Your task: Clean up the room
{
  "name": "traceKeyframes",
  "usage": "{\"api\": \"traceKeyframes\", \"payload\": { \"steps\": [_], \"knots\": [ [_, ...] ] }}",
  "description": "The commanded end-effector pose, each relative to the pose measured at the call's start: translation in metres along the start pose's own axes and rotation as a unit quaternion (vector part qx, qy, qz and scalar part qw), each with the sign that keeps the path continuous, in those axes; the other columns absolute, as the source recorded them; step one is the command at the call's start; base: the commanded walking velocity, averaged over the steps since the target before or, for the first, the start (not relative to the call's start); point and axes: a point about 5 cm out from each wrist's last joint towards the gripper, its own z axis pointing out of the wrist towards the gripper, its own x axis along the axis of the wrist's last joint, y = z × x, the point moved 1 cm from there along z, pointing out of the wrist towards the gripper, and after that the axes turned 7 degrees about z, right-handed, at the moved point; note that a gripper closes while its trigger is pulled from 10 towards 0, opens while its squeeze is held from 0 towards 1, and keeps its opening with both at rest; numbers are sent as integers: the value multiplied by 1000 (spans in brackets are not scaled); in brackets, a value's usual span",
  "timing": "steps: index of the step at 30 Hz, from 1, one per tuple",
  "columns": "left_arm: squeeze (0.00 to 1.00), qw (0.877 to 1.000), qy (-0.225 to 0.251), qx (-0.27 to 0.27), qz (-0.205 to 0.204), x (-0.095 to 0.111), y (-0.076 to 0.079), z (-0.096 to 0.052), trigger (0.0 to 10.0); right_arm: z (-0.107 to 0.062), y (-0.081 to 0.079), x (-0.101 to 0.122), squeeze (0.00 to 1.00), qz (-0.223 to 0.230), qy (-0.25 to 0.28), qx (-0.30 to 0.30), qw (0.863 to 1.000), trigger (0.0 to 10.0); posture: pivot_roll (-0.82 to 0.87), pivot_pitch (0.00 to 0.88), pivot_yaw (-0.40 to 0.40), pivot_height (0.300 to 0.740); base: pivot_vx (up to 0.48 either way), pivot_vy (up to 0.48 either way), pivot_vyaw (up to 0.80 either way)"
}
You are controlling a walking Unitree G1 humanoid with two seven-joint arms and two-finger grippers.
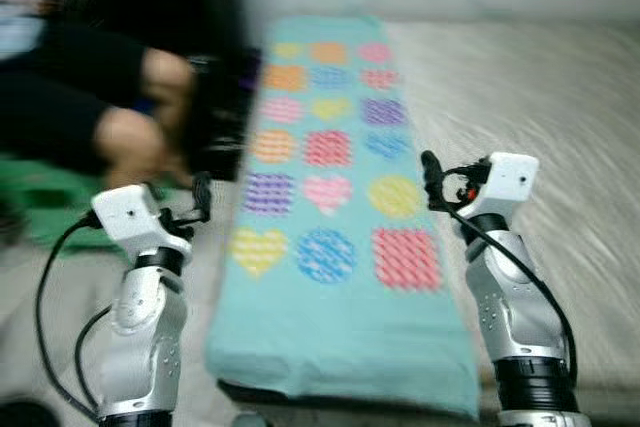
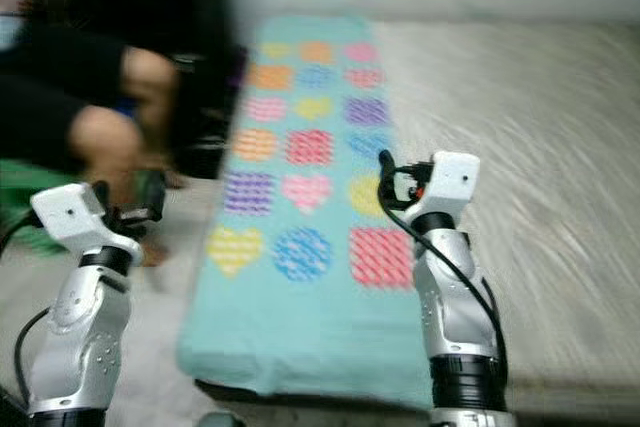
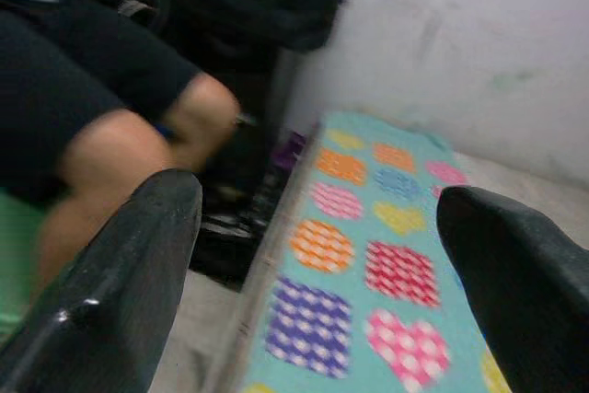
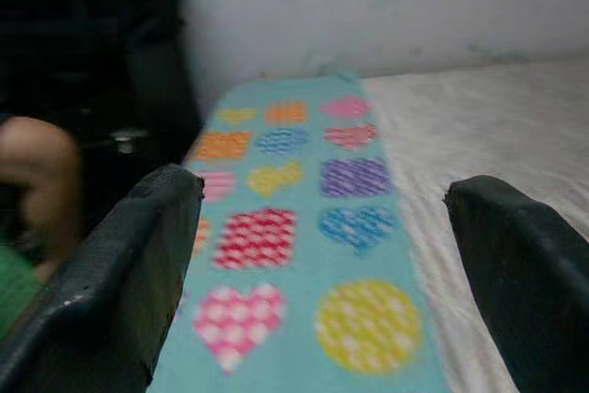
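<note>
1. Both jaws are standing spread and empty: left gripper (image 1: 203, 194) hovering just off the blanket's (image 1: 330, 197) left edge, right gripper (image 1: 431, 175) over its right edge.
2. The turquoise patterned blanket is lying along the bed's (image 1: 520, 97) left side.
3. Judging, steadying before pinching corners is helping.
4. A person's knee (image 1: 130, 142) is sitting left of the blanket.

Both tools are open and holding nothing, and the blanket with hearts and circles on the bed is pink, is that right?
Not quite: the blanket is teal, as the left eye view shows. Its hearts and circles are multicoloured. Both the left tool and right tool are open, holding nothing.
</note>
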Motion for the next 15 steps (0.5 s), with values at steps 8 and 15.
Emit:
{"api": "traceKeyframes", "payload": {
  "steps": [8, 15],
  "knots": [
    [0, 1000, -23, 4, 4, -8, 1, -14, 10000, -9, -9, -9, 0, -12, -16, 5, 1000, 10000, -33, 0, 2, 740, 0, 0, 0],
    [0, 999, -37, 8, 3, -11, 3, -16, 10000, -18, -6, -10, 0, -41, -24, -6, 999, 10000, -49, 0, 1, 740, 0, 0, 0]
  ]
}}
